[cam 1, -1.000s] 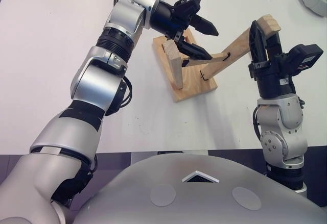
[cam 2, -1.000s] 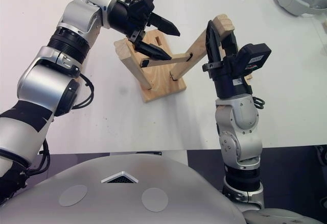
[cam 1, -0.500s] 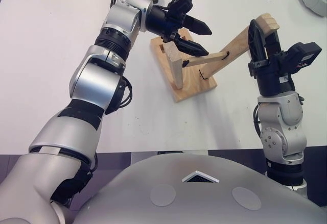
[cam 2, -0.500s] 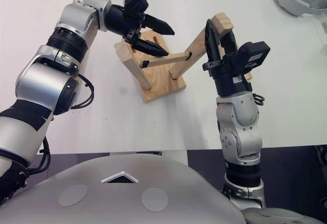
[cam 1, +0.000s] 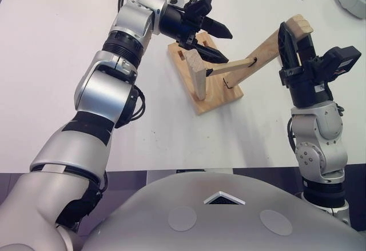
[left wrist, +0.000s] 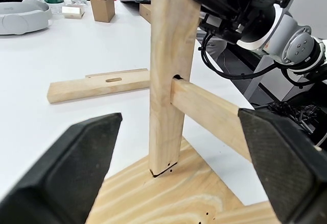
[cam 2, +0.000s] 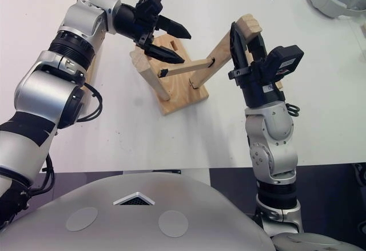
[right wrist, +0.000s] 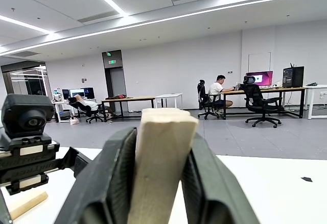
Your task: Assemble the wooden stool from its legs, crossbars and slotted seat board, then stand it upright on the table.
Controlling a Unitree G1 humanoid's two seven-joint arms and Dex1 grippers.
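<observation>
– Right end effector is pinched on the top end of a tilted leg, at about 3 o'clock from the seat board. Left end effector hangs with its fingers spread wide, gripping nothing, at about 12 o'clock over the board.

– Where does the rest sit?

– Near the middle of the table the board lies flat. The tilted leg's foot meets it at the 3 o'clock edge. A crossbar is plugged into that leg and runs toward 9 o'clock, to a second leg standing on the board. I cannot tell whether its free end is seated there or only just beside it. One spare slotted piece lies flat on the table, well apart.

– How will it handle?

– My guess is light, stiff, dry pine: it won't flex or slip much between rubbery fingers. The weak points are the joints. They look loose, so a pull could draw the crossbar out or tip the second leg. Holding the leg at its far end gives a long lever, so small wrist turns would swing the foot a lot.

– Where should the left take hold?

– On the crossbar near its free end, across the flat faces, close to the joint it has to enter.
</observation>
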